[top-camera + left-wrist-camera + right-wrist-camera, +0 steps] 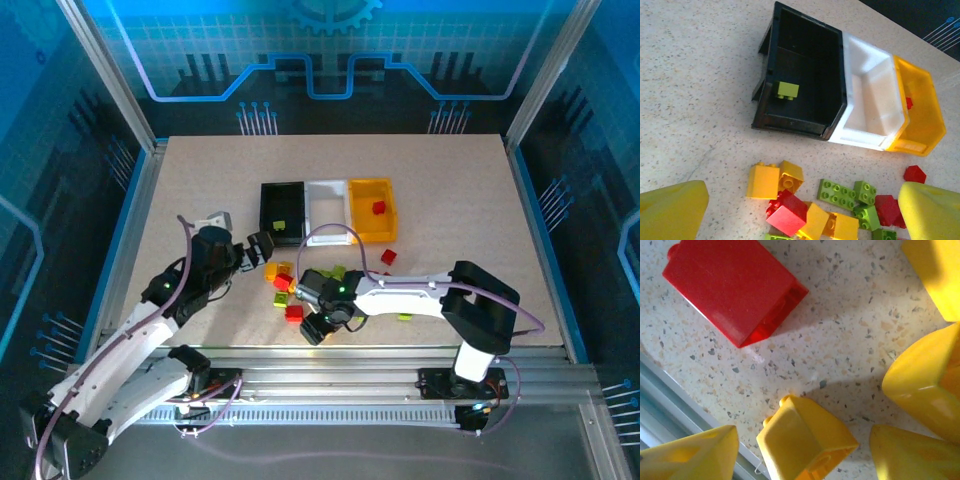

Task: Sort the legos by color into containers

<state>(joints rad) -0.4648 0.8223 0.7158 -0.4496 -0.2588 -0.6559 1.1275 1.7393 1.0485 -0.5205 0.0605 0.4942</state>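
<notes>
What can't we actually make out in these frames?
- Left wrist: the side wall of the yellow bin hides part of its inside; the red brick there is mostly covered.
- Left wrist: lego pile is cut by the bottom edge, so no count.
- Top external: right gripper is too small and dark to read its jaws; right arm may cover bricks.
- Right wrist: yellow shape is cropped by the right edge; brick or finger, unclear.

Dense brick pile [284, 284] fronting three bins [328, 200]
</notes>
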